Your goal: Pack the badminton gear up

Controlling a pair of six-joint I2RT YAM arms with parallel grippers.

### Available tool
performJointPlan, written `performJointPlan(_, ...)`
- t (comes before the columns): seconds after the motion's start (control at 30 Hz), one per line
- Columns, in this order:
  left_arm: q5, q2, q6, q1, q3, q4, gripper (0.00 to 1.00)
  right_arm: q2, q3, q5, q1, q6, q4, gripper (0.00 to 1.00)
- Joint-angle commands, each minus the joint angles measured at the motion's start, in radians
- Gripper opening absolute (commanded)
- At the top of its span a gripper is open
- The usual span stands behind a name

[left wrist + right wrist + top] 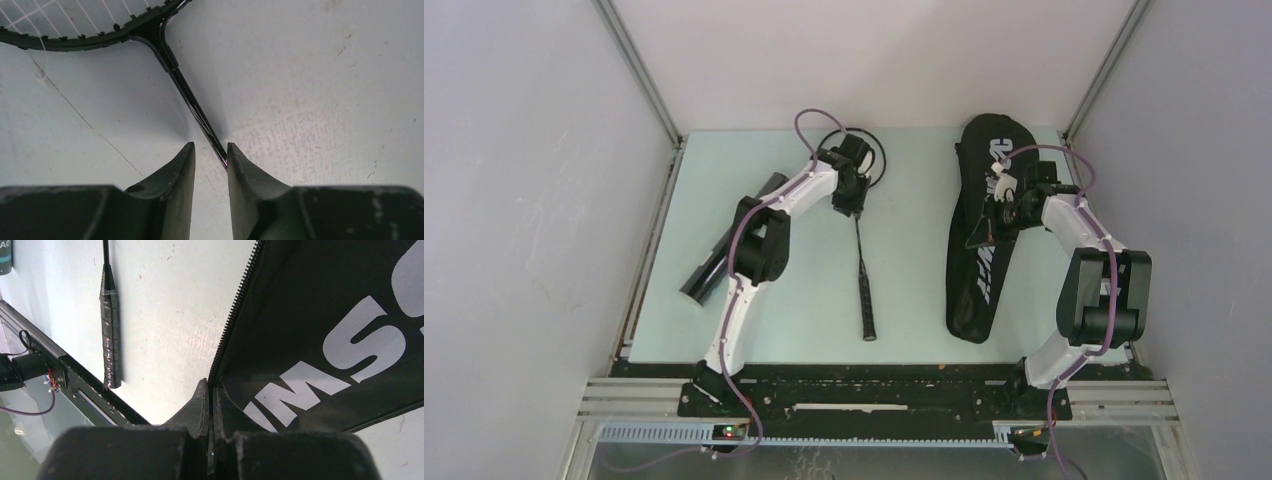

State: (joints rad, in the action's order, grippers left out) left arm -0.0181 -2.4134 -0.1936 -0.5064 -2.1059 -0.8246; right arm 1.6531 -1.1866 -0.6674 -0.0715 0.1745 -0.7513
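One thin black racket (865,285) lies on the table, head at the back, handle toward me. My left gripper (848,206) is open just below the head. In the left wrist view the shaft (186,91) runs between the fingertips and touches the right one; the gripper (210,148) stands astride it. The black bag (977,285) with white lettering lies at the right. My right gripper (1001,216) is shut on its zipper edge, as the right wrist view (211,383) shows, with the bag (325,305) beside it. The black tube (705,274) lies at the left. No shuttlecocks or second racket show.
Grey walls with metal posts close in the pale green table (904,300) on the left, back and right. A black rail (874,392) runs along the near edge. The racket handle (110,335) lies left of the bag in the right wrist view.
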Motion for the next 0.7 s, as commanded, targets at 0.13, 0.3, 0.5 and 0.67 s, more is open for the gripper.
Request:
performJointPlan(0.13,0.015,0.053,0.067,-0.028,0.054,-0.075,0.36,-0.047,-0.018,-0.063,-0.001,0.003,-0.004,0.00)
performJointPlan(0.3,-0.026,0.106,0.088,-0.030,0.213,-0.057,0.31,-0.048,-0.019,-0.068,-0.004,0.005,-0.009,0.00)
performJointPlan(0.5,-0.093,0.292,0.110,-0.030,0.565,0.094,0.14,-0.059,-0.019,-0.070,-0.004,0.000,-0.006,0.00)
performJointPlan(0.67,-0.132,0.488,0.143,-0.036,0.819,0.229,0.17,-0.051,-0.019,-0.070,-0.004,-0.004,0.007,0.00)
